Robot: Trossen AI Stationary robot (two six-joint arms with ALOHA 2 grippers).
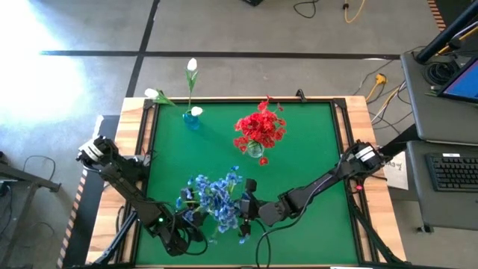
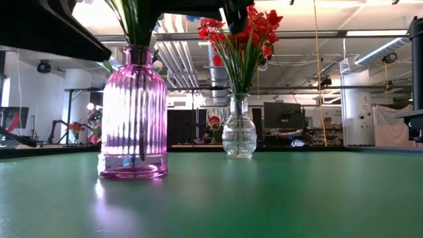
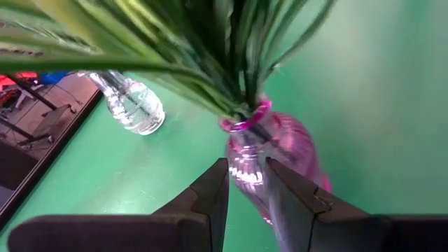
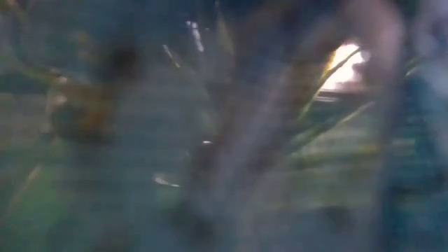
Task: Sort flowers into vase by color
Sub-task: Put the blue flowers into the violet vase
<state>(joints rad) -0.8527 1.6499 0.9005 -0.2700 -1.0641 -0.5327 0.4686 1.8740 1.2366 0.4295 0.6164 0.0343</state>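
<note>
The blue flowers (image 1: 216, 196) stand in a pink ribbed glass vase (image 2: 132, 112) near the table's near edge. My left gripper (image 3: 246, 171) is open at the near side of the pink vase (image 3: 280, 154), its fingers just short of the vase's neck. My right gripper (image 1: 246, 211) reaches in from the right, among the blue sprays; its wrist view is filled with blurred stems. The red flowers (image 1: 259, 127) stand in a clear glass vase (image 2: 238, 135). White buds (image 1: 192, 67) stand in a small blue vase (image 1: 192, 118).
One white bud (image 1: 153, 95) lies over the table's far left corner. The clear vase (image 3: 133, 105) stands mid-table, toward the far edge from the pink one. Bare green mat (image 1: 314, 157) lies to the right. A wooden frame (image 1: 358, 127) borders the table. A person sits in the room behind.
</note>
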